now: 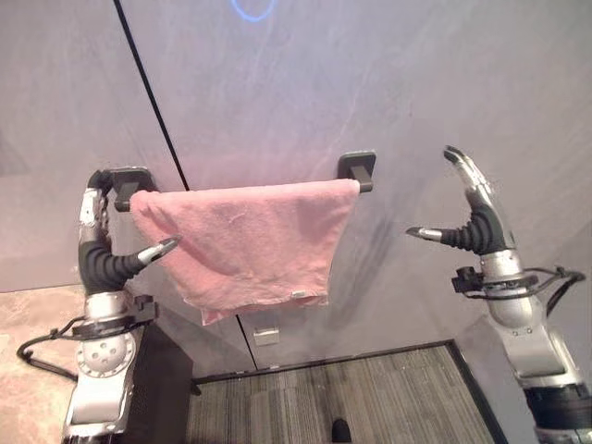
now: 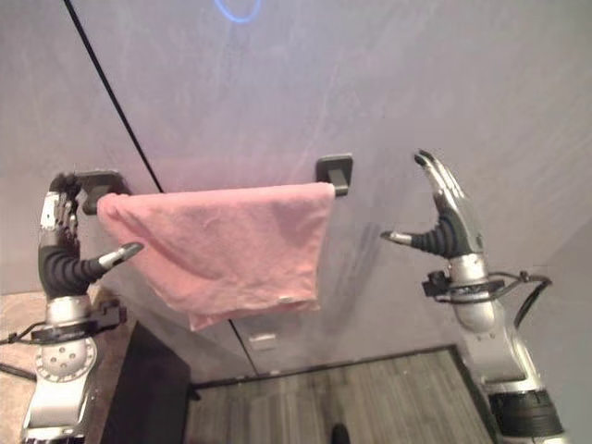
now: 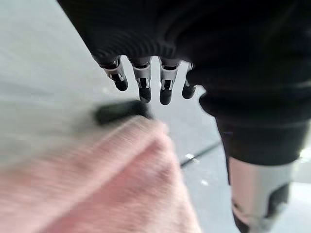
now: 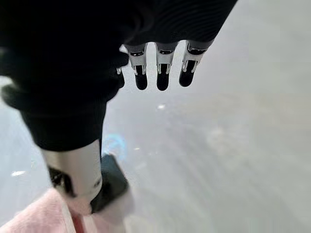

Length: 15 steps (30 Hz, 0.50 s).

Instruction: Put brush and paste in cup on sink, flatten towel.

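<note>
A pink towel (image 1: 250, 240) hangs over a wall rail between two dark brackets, the left (image 1: 129, 180) and the right (image 1: 359, 168). It drapes unevenly: the top edge runs along the rail, the cloth is wrinkled, and the bottom hem slants, lower at the left. A small tag (image 1: 298, 296) sits near the lower right corner.

Grey wall (image 1: 388, 83) running behind, a dark seam (image 1: 153, 102) crossing it diagonally. Striped grey carpet (image 1: 370, 398) lying below. Blue light ring (image 1: 252, 9) glowing overhead.
</note>
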{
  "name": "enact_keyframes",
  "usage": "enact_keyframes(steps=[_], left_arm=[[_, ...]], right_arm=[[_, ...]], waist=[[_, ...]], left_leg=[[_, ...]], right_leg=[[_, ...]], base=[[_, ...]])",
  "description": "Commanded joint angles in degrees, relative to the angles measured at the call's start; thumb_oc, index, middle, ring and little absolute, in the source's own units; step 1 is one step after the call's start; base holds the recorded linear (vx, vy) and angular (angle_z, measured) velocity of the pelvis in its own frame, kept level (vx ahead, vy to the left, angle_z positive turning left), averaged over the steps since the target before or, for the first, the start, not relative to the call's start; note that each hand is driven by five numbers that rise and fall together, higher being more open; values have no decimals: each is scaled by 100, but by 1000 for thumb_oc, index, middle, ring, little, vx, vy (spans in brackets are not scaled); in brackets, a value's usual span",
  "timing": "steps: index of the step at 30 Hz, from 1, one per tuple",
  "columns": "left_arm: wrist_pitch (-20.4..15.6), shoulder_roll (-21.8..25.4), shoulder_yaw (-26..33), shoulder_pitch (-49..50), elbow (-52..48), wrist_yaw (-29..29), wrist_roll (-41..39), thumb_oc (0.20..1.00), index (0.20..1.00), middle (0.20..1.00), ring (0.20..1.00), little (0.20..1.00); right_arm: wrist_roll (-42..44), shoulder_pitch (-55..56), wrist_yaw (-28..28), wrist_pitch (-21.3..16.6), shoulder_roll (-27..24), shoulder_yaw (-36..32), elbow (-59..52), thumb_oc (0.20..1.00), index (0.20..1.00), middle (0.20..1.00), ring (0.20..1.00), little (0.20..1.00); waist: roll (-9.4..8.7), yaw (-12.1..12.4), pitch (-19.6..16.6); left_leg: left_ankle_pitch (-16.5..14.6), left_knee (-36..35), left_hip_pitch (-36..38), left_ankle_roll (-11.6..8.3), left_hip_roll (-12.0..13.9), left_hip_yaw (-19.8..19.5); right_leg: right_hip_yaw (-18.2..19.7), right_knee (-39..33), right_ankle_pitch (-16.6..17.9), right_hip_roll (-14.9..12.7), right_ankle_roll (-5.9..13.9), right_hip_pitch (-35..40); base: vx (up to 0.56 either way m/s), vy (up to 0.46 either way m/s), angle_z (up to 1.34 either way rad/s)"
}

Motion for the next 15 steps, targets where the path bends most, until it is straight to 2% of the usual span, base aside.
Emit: enact_keyframes(steps=[1, 4, 7, 10, 12, 15], left_arm=[[-165, 46, 87, 130, 151, -221, -416, 1000, 1000, 1000, 1000, 1000], [4, -56, -42, 530, 474, -501, -464, 1000, 1000, 1000, 1000, 1000], [177, -110, -523, 747, 1255, -824, -558, 1000, 1000, 1000, 1000, 1000], [316, -187, -997, 663, 2140, -1000, -590, 1000, 1000, 1000, 1000, 1000], [386, -231, -1237, 501, 2814, -1048, -556, 1000, 1000, 1000, 1000, 1000], [476, -408, -1422, 309, 3678, -1013, -673, 1000, 1000, 1000, 1000, 1000]], right_arm=[[719, 139, 86, -263, 277, -223, 87, 1000, 1000, 1000, 1000, 1000], [808, 673, 252, -181, 399, -255, 444, 1000, 1000, 1000, 1000, 1000], [997, 1030, 295, -57, 658, -57, 1427, 1000, 1000, 1000, 1000, 1000], [1197, 1012, 266, 57, 857, 223, 2563, 1000, 1000, 1000, 1000, 1000], [1019, 848, 299, 185, 848, 576, 3368, 1000, 1000, 1000, 1000, 1000], [1291, 564, 356, 289, 1083, 926, 4575, 1000, 1000, 1000, 1000, 1000]], waist=[[-224, -55, -104], [-222, -68, -44], [-220, -97, 12], [-222, -121, 31], [-223, -123, 38], [-223, -133, 47]], left_leg=[[97, 67, -223, -76, -79, -102], [69, 60, -248, -83, -61, -176], [113, 59, -295, -81, -60, -232], [145, 59, -313, -86, -59, -251], [157, 59, -322, -93, -46, -259], [171, 64, -316, -98, -41, -255]], right_leg=[[-142, 15, -129, -511, 447, 211], [-233, 20, -181, -515, 433, 232], [-293, 26, -185, -528, 422, 237], [-319, 36, -181, -536, 429, 236], [-330, 40, -186, -534, 430, 236], [-318, 43, -179, -531, 424, 238]], base=[[-4, -5, 18], [-18, -11, 19], [-49, -14, 20], [-18, -8, 9], [0, 0, 0], [-7, -3, 1]])
